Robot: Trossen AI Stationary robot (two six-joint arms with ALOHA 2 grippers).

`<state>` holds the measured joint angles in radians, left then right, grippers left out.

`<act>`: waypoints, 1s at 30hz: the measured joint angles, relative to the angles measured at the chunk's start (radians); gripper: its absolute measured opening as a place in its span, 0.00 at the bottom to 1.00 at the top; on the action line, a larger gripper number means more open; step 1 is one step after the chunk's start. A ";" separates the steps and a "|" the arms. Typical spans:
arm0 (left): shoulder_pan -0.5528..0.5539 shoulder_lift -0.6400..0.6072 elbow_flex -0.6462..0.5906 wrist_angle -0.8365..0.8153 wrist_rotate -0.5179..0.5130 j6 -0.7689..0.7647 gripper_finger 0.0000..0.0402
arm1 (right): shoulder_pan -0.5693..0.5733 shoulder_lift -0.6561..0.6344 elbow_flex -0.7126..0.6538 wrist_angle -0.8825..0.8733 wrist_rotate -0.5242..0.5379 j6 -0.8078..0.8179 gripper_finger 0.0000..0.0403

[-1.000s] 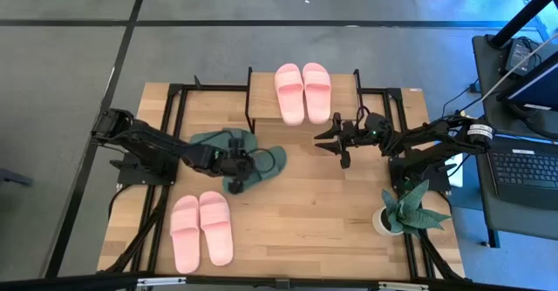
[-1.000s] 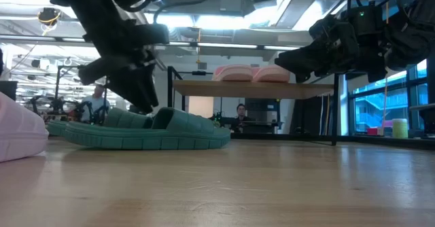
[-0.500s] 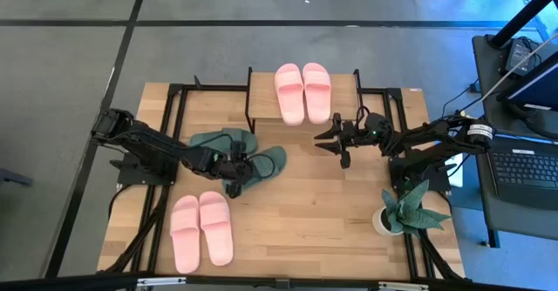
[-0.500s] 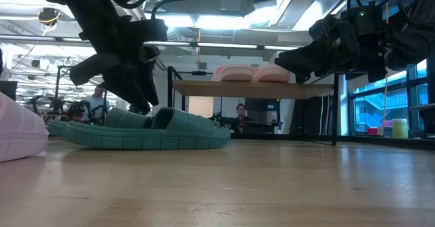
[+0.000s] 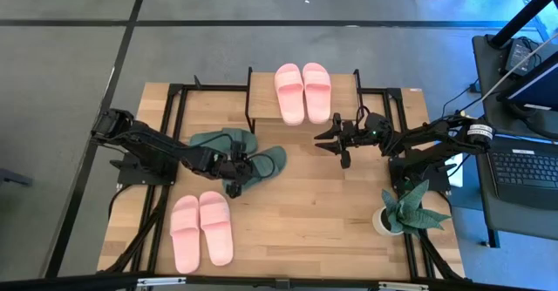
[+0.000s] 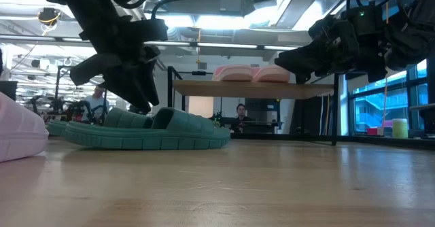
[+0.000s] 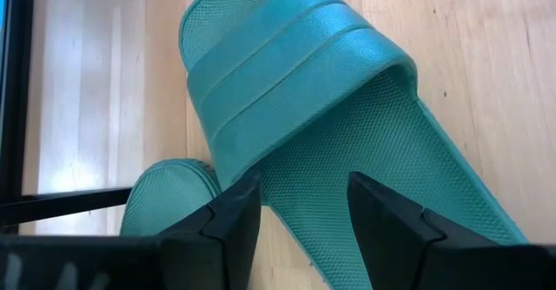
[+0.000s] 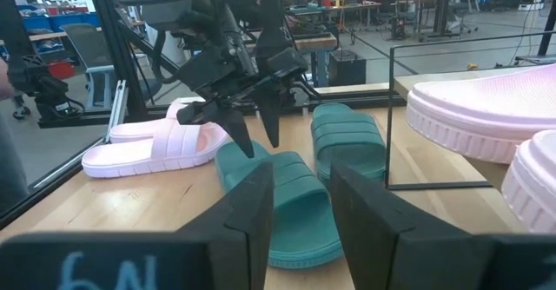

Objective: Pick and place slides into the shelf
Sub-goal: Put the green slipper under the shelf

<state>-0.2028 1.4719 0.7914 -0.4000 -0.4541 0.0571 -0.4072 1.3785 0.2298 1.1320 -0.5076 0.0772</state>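
On a wooden table (image 5: pixel 305 195), the left gripper (image 5: pixel 234 171) hangs over the heel end of a dark green slide (image 5: pixel 260 163) lying near the table's middle, its two fingers (image 7: pixel 234 216) a little apart, one near the footbed's edge and the other above the footbed, and closed on nothing. In the low view the slide rests flat on the tabletop with the fingers just above it. A second dark green slide (image 5: pixel 220 140) lies just beyond the first, toward the far left, its toe beside the shelf.

The shelf (image 5: pixel 261 86), a low rack with a light wooden top board and black metal legs, stands at the far edge of the table. One pair of light pink slides (image 5: pixel 302 91) sits side by side on its top board, near the middle. A second pair of light pink slides (image 5: pixel 201 230) lies on the table at the near left.

The right gripper (image 5: pixel 336 147) is raised in the air just in front of the shelf's right part, fingers a little apart and empty. A potted plant (image 5: pixel 405 208) stands at the table's near right corner. In the low view a person (image 6: pixel 240 115) shows in the room behind the shelf
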 joint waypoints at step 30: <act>-0.203 -0.240 -0.049 0.007 -0.027 -0.082 0.41 | 0.247 0.001 0.406 -0.656 0.127 -0.202 0.29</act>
<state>-0.4059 1.2322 0.7427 -0.3928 -0.4815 -0.0251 -0.1598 1.3796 0.6357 0.4761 -0.3810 -0.1248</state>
